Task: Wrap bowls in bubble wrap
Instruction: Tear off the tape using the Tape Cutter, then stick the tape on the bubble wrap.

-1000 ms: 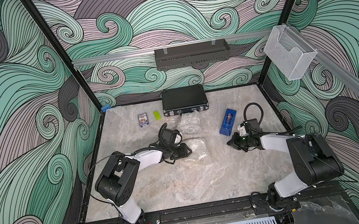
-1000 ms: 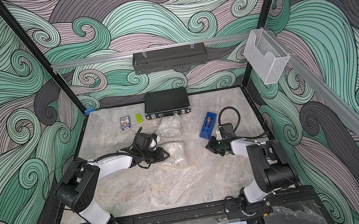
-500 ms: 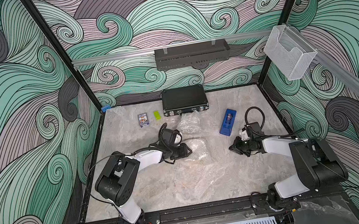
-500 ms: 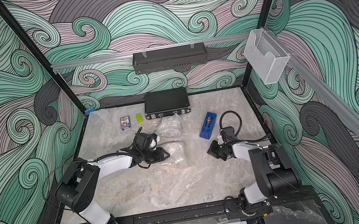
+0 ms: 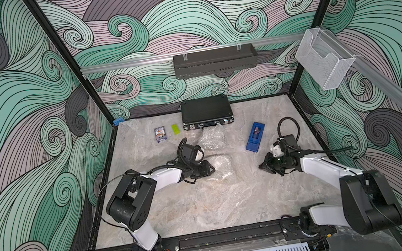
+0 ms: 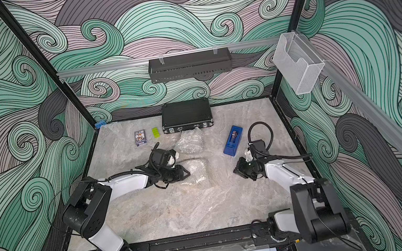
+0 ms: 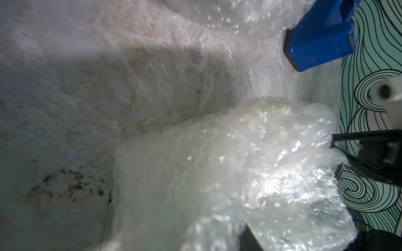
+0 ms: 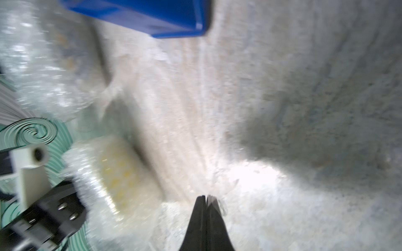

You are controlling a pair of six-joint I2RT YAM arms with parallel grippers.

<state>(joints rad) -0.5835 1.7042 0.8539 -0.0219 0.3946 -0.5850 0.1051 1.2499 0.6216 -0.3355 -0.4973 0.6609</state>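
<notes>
My left gripper (image 5: 212, 168) is shut on a bundle of bubble wrap (image 5: 225, 168) lying mid-table. The bundle fills the left wrist view, with one dark finger (image 7: 250, 239) under it. A bowl (image 8: 119, 173) shows only as a yellowish shape through that wrap. A second bubble wrap bundle (image 5: 213, 139) lies behind it, and faint blue and orange marks (image 8: 65, 50) show through that one. My right gripper (image 5: 262, 167) sits low on the table to the right. Its jaws are pressed together (image 8: 205, 197), with a thin clear piece of tape at the tip.
A blue box (image 5: 255, 136) lies just behind the right gripper. A black case (image 5: 207, 115) stands at the back wall. A card pack (image 5: 160, 134) and a green block (image 5: 175, 129) lie to the left of the case. A clear holder (image 5: 325, 64) hangs on the right rail.
The right gripper has slid a little toward the front of the table, still shut. The left gripper and its bundle have stayed put.
</notes>
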